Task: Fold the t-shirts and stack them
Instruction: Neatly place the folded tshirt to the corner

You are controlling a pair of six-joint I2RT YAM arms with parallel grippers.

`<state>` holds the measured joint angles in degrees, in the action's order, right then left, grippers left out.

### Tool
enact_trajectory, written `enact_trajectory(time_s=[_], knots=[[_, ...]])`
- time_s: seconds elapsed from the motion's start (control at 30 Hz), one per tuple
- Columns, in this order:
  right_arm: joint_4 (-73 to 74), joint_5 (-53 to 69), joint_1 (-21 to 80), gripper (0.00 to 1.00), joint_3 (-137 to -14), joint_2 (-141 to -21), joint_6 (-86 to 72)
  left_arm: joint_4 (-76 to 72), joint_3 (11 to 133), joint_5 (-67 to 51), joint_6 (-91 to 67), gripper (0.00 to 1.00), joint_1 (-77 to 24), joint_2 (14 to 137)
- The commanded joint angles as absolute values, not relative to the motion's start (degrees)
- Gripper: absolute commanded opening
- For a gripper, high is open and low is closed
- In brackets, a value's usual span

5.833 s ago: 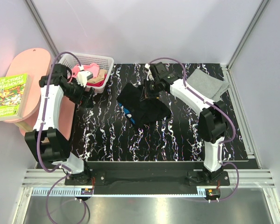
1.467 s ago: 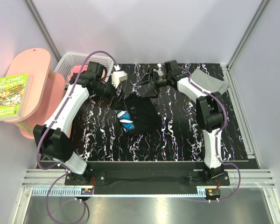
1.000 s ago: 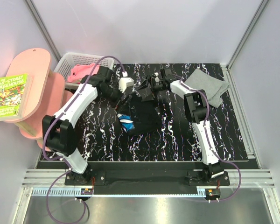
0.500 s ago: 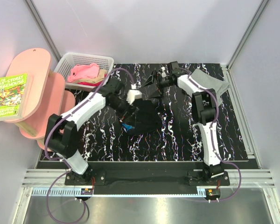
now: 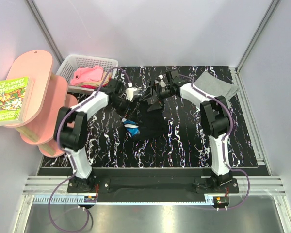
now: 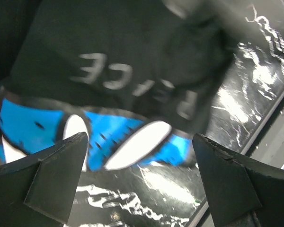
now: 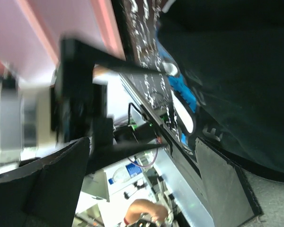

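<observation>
A black t-shirt (image 5: 153, 119) lies crumpled mid-table, its blue and white print (image 5: 131, 127) at the near left. My left gripper (image 5: 136, 100) hangs open over its left back edge. In the left wrist view the shirt (image 6: 132, 52) and its grey lettering fill the frame above the open gripper (image 6: 139, 184), nothing between the fingers. My right gripper (image 5: 154, 98) is open over the shirt's back edge; the right wrist view shows the shirt (image 7: 236, 71) beyond its gripper (image 7: 139, 187). A folded light grey t-shirt (image 5: 216, 86) lies back right. Pink t-shirts (image 5: 87, 75) sit in the basket.
A white basket (image 5: 70, 63) stands at the back left corner of the black marbled mat (image 5: 184, 141). A pink shelf (image 5: 36, 68) to the left carries a green book (image 5: 12, 99). Grey walls close in the back and sides.
The left arm has swung from the basket to the black shirt and now sits at its left back edge. The right gripper has shifted slightly along the shirt's back edge. The left stays open; the right has opened.
</observation>
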<state>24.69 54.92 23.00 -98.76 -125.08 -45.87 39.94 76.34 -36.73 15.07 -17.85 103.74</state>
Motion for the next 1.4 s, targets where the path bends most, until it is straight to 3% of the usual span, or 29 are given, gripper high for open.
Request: enact_trajectory(time_s=[0.0, 0.33, 0.6, 0.77, 1.13, 1.37], knots=[[20.92, 54.58, 23.29, 1.00, -98.61, -127.00, -47.11, 38.67, 80.15, -40.25, 13.36, 0.99, -15.30, 110.46], [20.65, 53.35, 22.76, 1.00, -95.01, -134.20, -44.21, 38.85, 77.96, -37.79, 15.91, 0.99, -15.21, 112.86], [20.74, 51.68, 21.97, 1.00, -93.78, -135.09, -43.15, 43.06, 77.79, -39.28, 16.61, 0.99, -15.55, 94.50], [20.57, 52.03, 21.80, 1.00, -94.22, -136.32, -43.42, 46.31, 73.84, -38.94, 18.72, 0.99, -22.14, 88.42], [20.65, 51.94, 21.80, 1.00, -94.04, -136.76, -43.33, 45.97, 69.96, -39.46, 20.74, 0.99, -26.54, 102.82], [20.65, 51.59, 21.36, 1.00, -94.22, -137.02, -43.42, 47.28, 66.10, -41.84, 22.58, 0.99, -26.98, 103.97]])
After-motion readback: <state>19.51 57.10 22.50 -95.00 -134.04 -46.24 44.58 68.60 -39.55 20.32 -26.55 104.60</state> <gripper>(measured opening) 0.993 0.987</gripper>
